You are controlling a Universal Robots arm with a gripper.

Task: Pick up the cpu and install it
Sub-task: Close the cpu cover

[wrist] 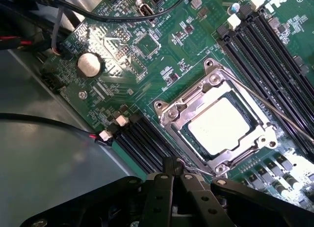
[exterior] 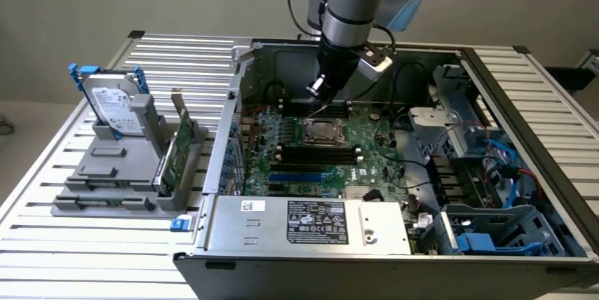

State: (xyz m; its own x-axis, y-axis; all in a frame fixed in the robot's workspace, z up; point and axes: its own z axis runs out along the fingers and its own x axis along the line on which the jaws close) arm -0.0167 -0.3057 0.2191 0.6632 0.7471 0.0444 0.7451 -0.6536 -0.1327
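Observation:
The cpu (wrist: 222,125), a flat square chip with a silvery top, lies inside the socket frame (wrist: 171,112) on the green motherboard (wrist: 162,55), with the metal frame closed around its edges. My gripper (wrist: 176,167) is shut, its black fingertips (wrist: 169,169) pressed together just off one corner of the frame, beside a thin wire lever (wrist: 274,112); I cannot tell whether they touch it. In the exterior view the gripper (exterior: 316,98) hangs inside the open computer case, just behind the socket frame (exterior: 323,132).
Black memory slots (wrist: 274,45) and a round coin battery (wrist: 89,64) flank the socket. Cables (wrist: 44,120) cross the case floor. A hard drive (exterior: 117,107) stands in a grey holder at the exterior view's left. The power supply (exterior: 309,219) fills the case front; drive cages (exterior: 468,125) stand on the right.

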